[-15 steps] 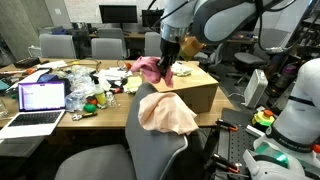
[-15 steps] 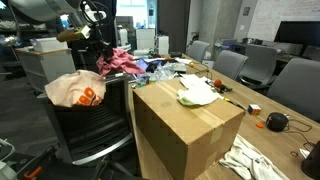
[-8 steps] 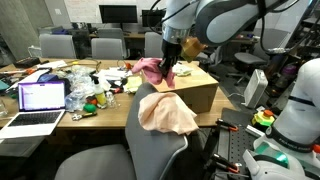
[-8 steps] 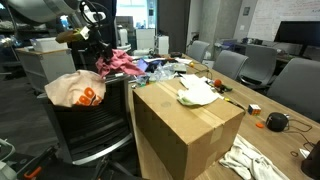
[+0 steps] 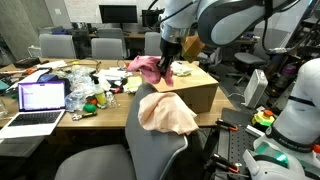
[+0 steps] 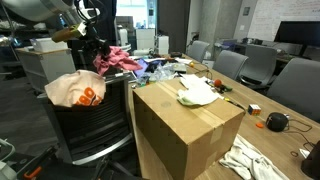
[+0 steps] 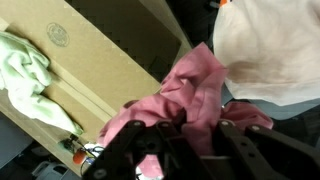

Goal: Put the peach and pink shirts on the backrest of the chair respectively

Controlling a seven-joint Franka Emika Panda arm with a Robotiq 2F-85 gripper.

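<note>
While the tool (image 5: 168, 70) hangs in the upper middle of an exterior view, I see its jaws pinched tight on the pink shirt (image 5: 147, 68). The shirt dangles in a bunch above the backrest of the chair (image 5: 90, 165). On the wrist view the pink cloth fills the centre, gathered between the dark fingers (image 7: 150, 150) at the bottom edge. The peach shirt (image 5: 166, 114) lies draped over the top of the backrest (image 5: 150, 150), low in the middle of the frame, below the pink one and apart from it. The only container I can make out is the cardboard box (image 6: 185, 130), right of centre in an exterior view. Its flaps are shut and taped, so I cannot tell what it holds. A pale green cloth (image 6: 197, 93) lies on its lid. An open laptop (image 5: 42, 97) sits on the table at the left.
</note>
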